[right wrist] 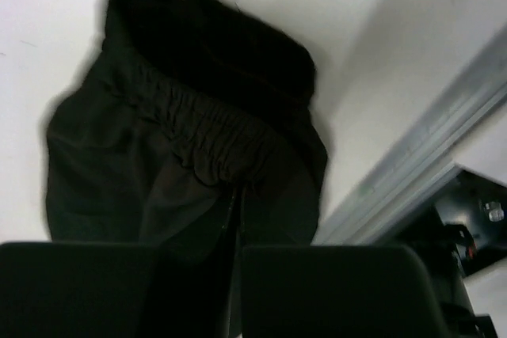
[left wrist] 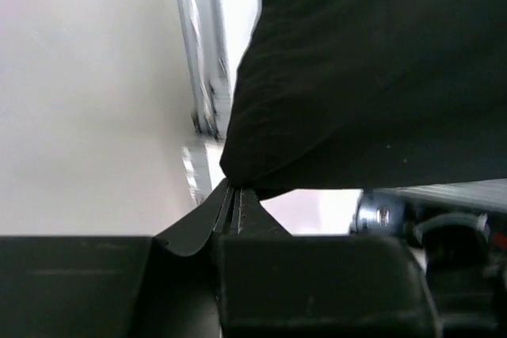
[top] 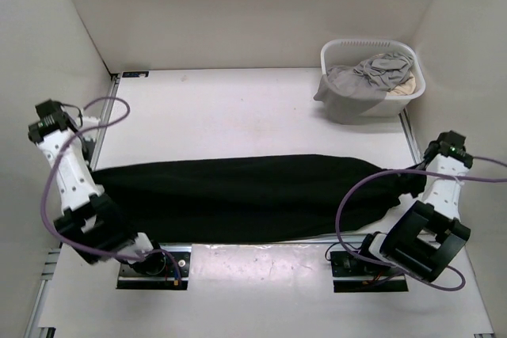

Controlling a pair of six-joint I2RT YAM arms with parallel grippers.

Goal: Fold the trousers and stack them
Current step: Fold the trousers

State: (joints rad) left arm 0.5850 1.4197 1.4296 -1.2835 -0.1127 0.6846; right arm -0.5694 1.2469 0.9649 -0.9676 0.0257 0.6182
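Observation:
The black trousers (top: 238,195) lie stretched out lengthways across the near half of the table, from the left edge to the right. My left gripper (top: 93,173) is shut on the trousers' left end; in the left wrist view the fabric corner (left wrist: 317,100) runs into the closed jaws of that gripper (left wrist: 232,189). My right gripper (top: 413,184) is shut on the right end; the right wrist view shows the gathered elastic waistband (right wrist: 214,132) pinched at the tips of that gripper (right wrist: 235,191).
A white laundry basket (top: 333,57) stands at the back right with a grey garment (top: 372,73) hanging over its rim and a beige cloth (top: 405,85) inside. Metal rails (top: 107,112) run along the table's sides. White walls enclose the table.

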